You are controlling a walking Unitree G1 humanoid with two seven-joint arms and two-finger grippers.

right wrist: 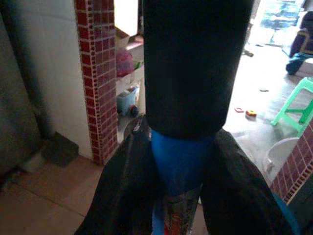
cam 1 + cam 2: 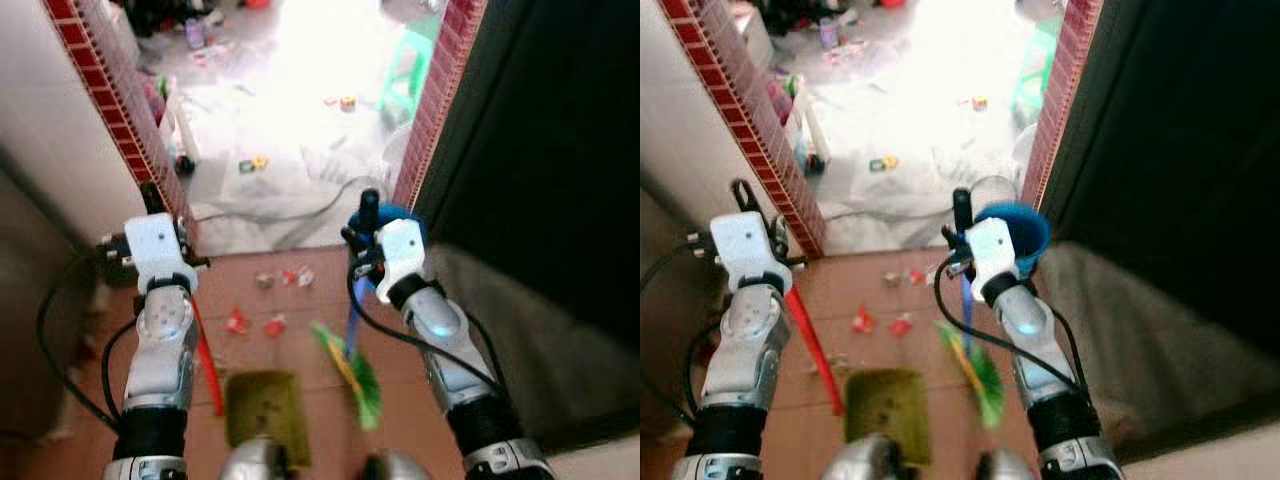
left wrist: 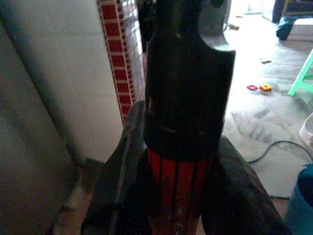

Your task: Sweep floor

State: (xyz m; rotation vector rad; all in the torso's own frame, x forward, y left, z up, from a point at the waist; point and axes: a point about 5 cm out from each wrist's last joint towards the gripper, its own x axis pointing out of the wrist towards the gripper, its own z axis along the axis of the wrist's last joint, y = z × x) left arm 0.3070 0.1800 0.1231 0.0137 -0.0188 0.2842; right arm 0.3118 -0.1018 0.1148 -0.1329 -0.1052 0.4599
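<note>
At the doorway's edge of the terracotta tiled floor (image 2: 300, 330), I hold both tools upright so litter can be brushed into the olive-green plastic dustpan (image 2: 262, 405) resting flat before my feet. My left end effector (image 2: 160, 215) is clamped round its red handle (image 2: 207, 360); my right end effector (image 2: 362, 232) grips the blue-handled broom (image 2: 352, 325), green-and-yellow bristles on the tiles. Small red scraps (image 2: 255, 322) lie just beyond.
</note>
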